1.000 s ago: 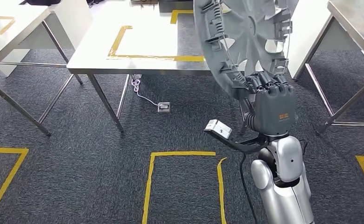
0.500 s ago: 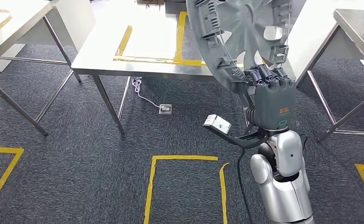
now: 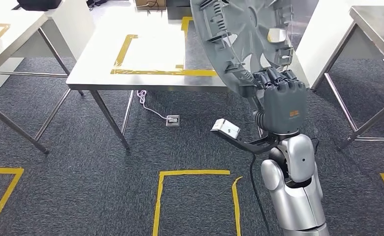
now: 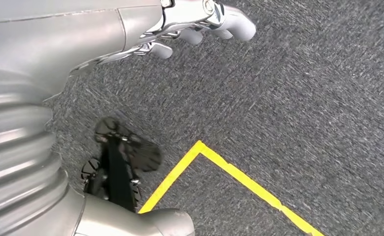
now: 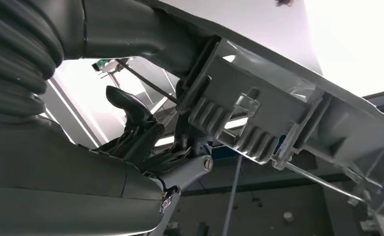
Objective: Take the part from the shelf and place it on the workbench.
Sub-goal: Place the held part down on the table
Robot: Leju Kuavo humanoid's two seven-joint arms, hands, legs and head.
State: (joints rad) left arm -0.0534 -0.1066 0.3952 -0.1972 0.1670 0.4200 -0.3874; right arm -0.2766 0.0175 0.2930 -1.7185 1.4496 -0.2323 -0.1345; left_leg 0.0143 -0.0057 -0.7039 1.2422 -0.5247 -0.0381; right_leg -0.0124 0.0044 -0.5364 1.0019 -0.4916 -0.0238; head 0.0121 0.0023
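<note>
The right hand [image 3: 282, 96] holds the big grey hubcap [image 3: 239, 39] up by its rim, fingers curled tight; the left hand [image 4: 200, 22] hangs with loose fingers, holding nothing, over the carpet [image 4: 303, 98]

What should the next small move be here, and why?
Probably keep carrying the part forward toward the workbench. The right hand grips the grey wheel cover by its lower rim, held upright, mostly above the workbench edge, not yet lying on it. The yellow-taped rectangle on the workbench lies ahead to the left. The left hand hangs over the carpet.
</note>
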